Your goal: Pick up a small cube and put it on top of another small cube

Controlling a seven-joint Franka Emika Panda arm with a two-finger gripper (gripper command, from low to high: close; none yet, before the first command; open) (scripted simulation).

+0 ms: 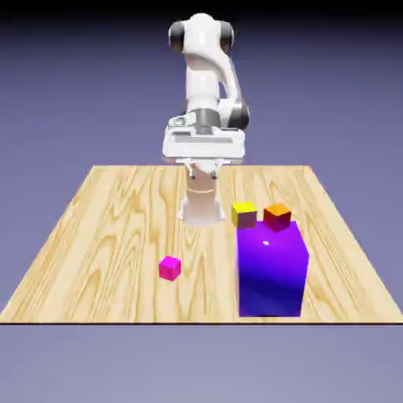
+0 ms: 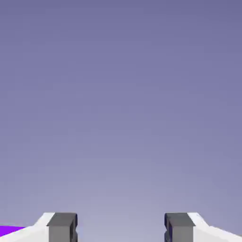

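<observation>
Blue-violet backdrop fills everything behind the wooden worktop (image 1: 102, 236), and it fills nearly the whole hand view too. The hand (image 2: 120, 229) shows there with its two grey fingertips (image 2: 62, 227) set well apart and nothing between them; in the exterior view it sits high at the far edge of the worktop, well away from every cube.

The small magenta-pink cube (image 1: 169, 268) lies alone on bare wood, toward the exterior view's left of the big purple block (image 1: 272, 271). A yellow cube (image 1: 244, 213) and an orange-red cube (image 1: 277, 216) stand close together on top of the block at its far edge, near each other; whether they touch I cannot tell.

Risks, as I judge them: the hand camera currently sees only a sliver of purple at its lower left corner, so the descent onto the pink cube starts without the target in sight, and a small misalignment could nudge the cube aside instead of straddling it. Carrying it to a partner cube on top of the tall block leaves little room; a finger could clip the block or knock the neighbouring cube, and an off-centre release would let the pink cube slide off.
</observation>
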